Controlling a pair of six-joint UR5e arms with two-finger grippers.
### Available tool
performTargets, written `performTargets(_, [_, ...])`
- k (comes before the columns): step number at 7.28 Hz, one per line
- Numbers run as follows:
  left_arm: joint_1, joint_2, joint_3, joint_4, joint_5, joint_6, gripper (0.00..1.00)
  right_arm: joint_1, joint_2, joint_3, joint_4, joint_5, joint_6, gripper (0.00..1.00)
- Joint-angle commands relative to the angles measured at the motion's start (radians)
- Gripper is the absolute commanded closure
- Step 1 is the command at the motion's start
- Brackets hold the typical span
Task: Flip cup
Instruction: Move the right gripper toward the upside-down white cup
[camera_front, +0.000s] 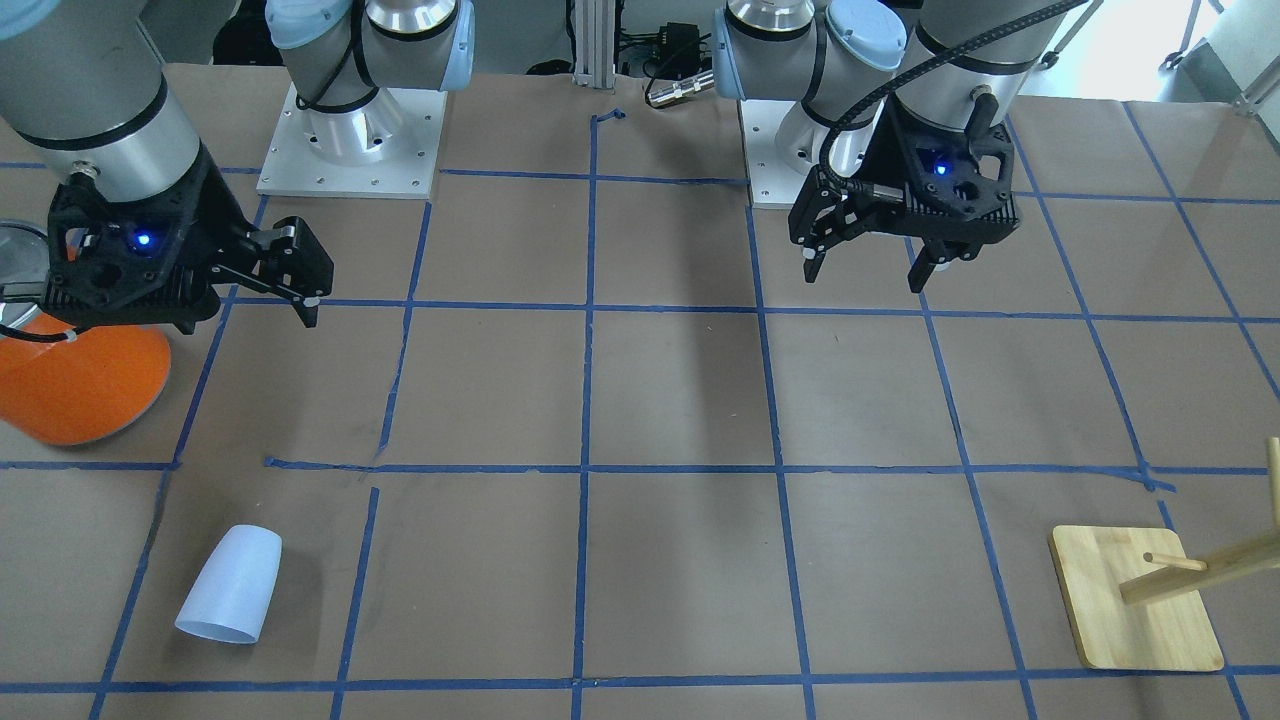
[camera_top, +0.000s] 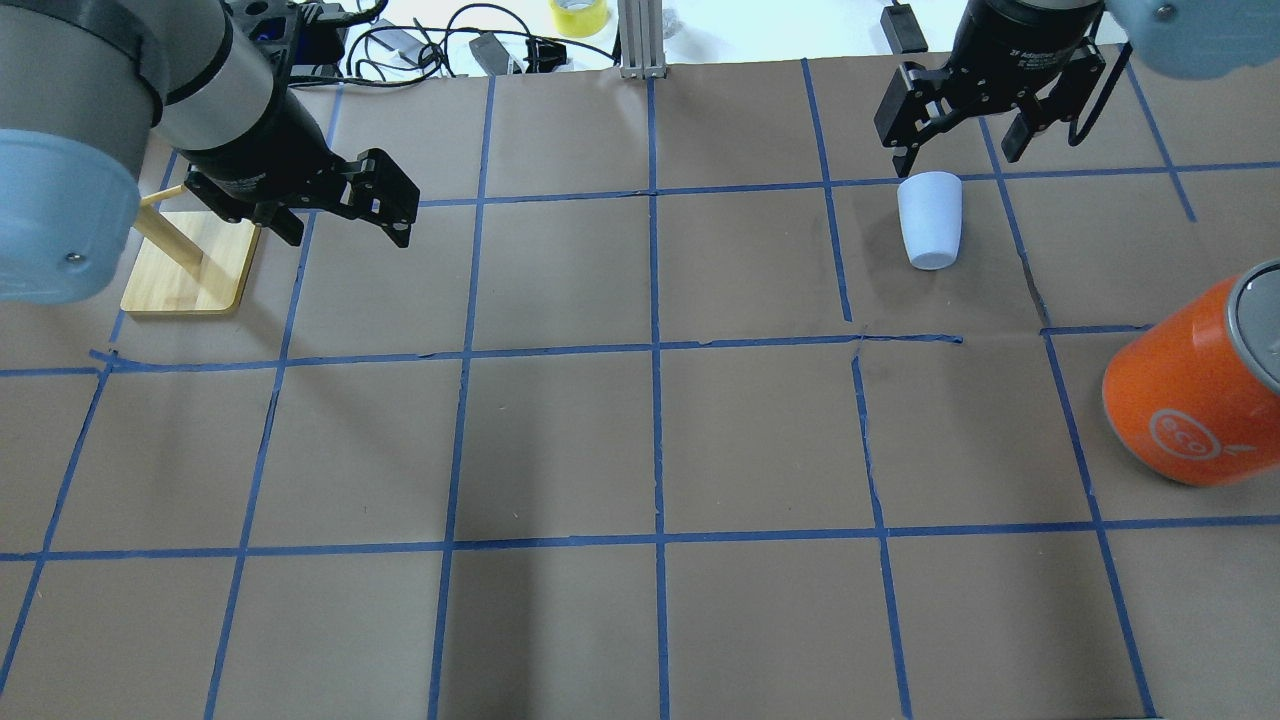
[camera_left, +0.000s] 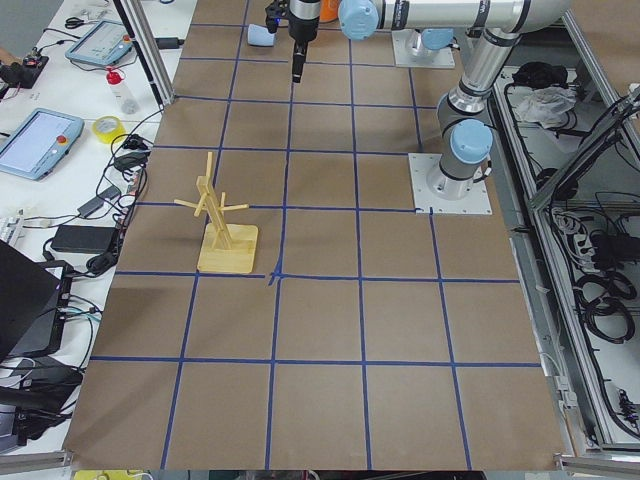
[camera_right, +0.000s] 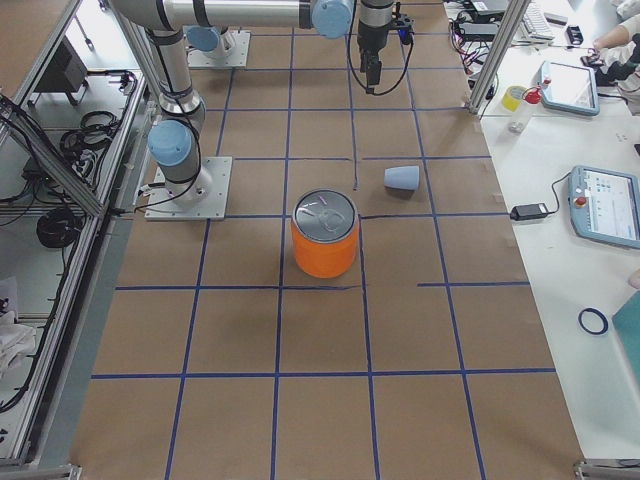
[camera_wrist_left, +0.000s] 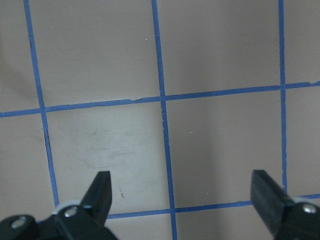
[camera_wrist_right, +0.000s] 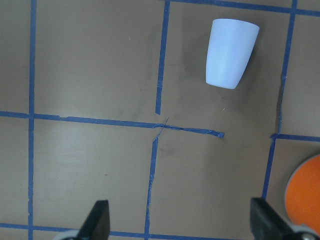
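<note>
The cup (camera_top: 930, 220) is small and pale blue-white. It lies on its side on the brown table, at the far right in the overhead view, with its wide rim pointing away from the robot. It also shows in the front view (camera_front: 230, 585), the right wrist view (camera_wrist_right: 230, 52) and the right side view (camera_right: 402, 178). My right gripper (camera_top: 958, 155) is open and empty. It hovers above the table, apart from the cup, and its fingertips (camera_wrist_right: 97, 220) frame bare paper. My left gripper (camera_top: 345, 232) is open and empty, hanging near the wooden stand (camera_top: 185, 260).
A large orange can with a silver top (camera_top: 1190, 400) (camera_front: 80, 380) stands at the right, near the cup and under the right arm. The wooden peg stand (camera_front: 1135, 600) is at the far left of the table. Blue tape lines grid the brown paper. Cables and a yellow tape roll (camera_top: 577, 15) lie beyond the far edge.
</note>
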Motion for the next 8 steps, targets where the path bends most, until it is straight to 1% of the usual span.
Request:
performTargets(1, [0.006, -0.001, 0.004, -0.002, 0.0, 0.002, 0.0, 0.0, -0.001, 0.0, 0.0, 0.0, 0.001, 0.0])
performTargets(4, [0.002, 0.007, -0.002, -0.009, 0.0, 0.002, 0.0, 0.002, -0.014, 0.0, 0.002, -0.002, 0.005, 0.0])
performTargets(5, [-0.003, 0.008, -0.004, -0.011, 0.002, 0.0, 0.0, 0.003, -0.023, 0.0, 0.038, 0.0, 0.004, 0.0])
performTargets(6, [-0.003, 0.011, -0.002, -0.011, 0.002, 0.002, 0.0, 0.003, -0.024, 0.0, 0.047, 0.002, 0.002, 0.0])
performTargets(7, [-0.001, 0.013, 0.004, -0.02, 0.002, 0.0, 0.0, 0.0, -0.017, 0.0, 0.051, 0.0, 0.004, 0.0])
performTargets(8, [-0.003, 0.013, 0.013, -0.058, 0.003, 0.0, 0.0, 0.0, -0.016, 0.0, 0.043, 0.003, 0.002, 0.0])
